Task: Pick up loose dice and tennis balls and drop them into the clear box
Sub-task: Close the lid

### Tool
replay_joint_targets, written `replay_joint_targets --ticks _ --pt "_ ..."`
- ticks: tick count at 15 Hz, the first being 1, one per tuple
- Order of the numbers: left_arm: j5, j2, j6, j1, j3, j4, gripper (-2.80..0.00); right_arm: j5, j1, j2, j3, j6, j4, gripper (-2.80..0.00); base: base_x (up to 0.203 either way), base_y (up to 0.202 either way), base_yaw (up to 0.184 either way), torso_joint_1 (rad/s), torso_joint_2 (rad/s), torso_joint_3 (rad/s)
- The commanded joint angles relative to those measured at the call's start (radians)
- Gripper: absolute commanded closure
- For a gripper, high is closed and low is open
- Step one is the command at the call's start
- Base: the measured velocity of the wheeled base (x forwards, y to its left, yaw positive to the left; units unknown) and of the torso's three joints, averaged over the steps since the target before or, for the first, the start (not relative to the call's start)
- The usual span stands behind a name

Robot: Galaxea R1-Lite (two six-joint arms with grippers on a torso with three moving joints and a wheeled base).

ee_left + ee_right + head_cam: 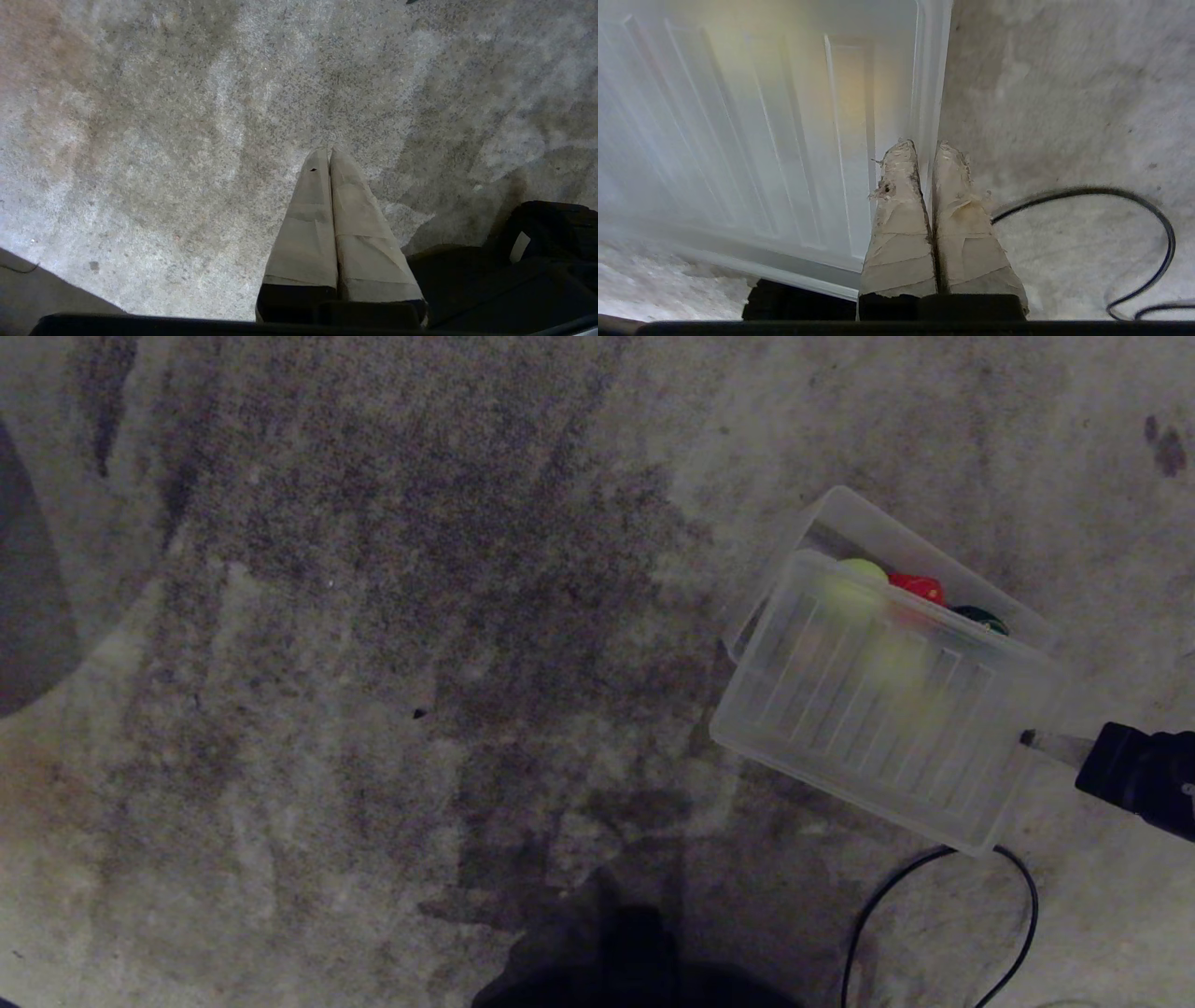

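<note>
- At the right of the head view, the clear box [845, 518] sits on the floor [373, 616], and the ribbed lid [878, 709] lies tilted over most of it, so only a strip along the upper edge is uncovered.
- At the right edge of the same view, the right gripper [1032, 740] has its taped fingers [896, 219] pressed together on the rim of the lid; the right wrist view shows the rim between them.
- The left gripper [329, 154] hangs over bare floor in its own view, its fingers closed on nothing.
- I judge the risk like this: the hold is only on a thin edge, so the lid could slip out or twist and fall askew on the box.
- If the lid comes down while it is not lined up, it may push the box along the floor or tip it, and the things inside could roll out.
- The black cable [943, 915] loops just below the lid and could catch on the arm.
- Count: one box, one lid, one cable.
- In the open strip I can see one tennis ball [864, 569], one red die [917, 586] and one dark green die [980, 616].
- A second yellowish shape shows through the lid; I cannot tell if it is a ball or a die.
- No loose dice or balls are visible on the floor.
</note>
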Motion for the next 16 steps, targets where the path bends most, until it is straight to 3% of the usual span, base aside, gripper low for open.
replay_joint_targets --ticks 1,4,16 --pt "0.001 0.001 0.0 -0.001 0.002 0.0 0.0 0.044 -0.048 0.005 -0.015 0.003 -0.003 0.0 0.0 0.0 0.0 0.0 0.0 0.0" --pt "0.001 0.001 0.0 0.0 0.002 0.0 0.0 0.141 -0.055 -0.013 -0.011 0.004 -0.003 0.0 0.0 0.0 0.0 0.0 0.0 0.0" --pt "0.001 0.001 0.0 -0.001 0.002 0.0 0.0 0.152 -0.11 0.067 -0.047 0.001 -0.064 0.0 0.0 0.0 0.0 0.0 0.0 0.0"
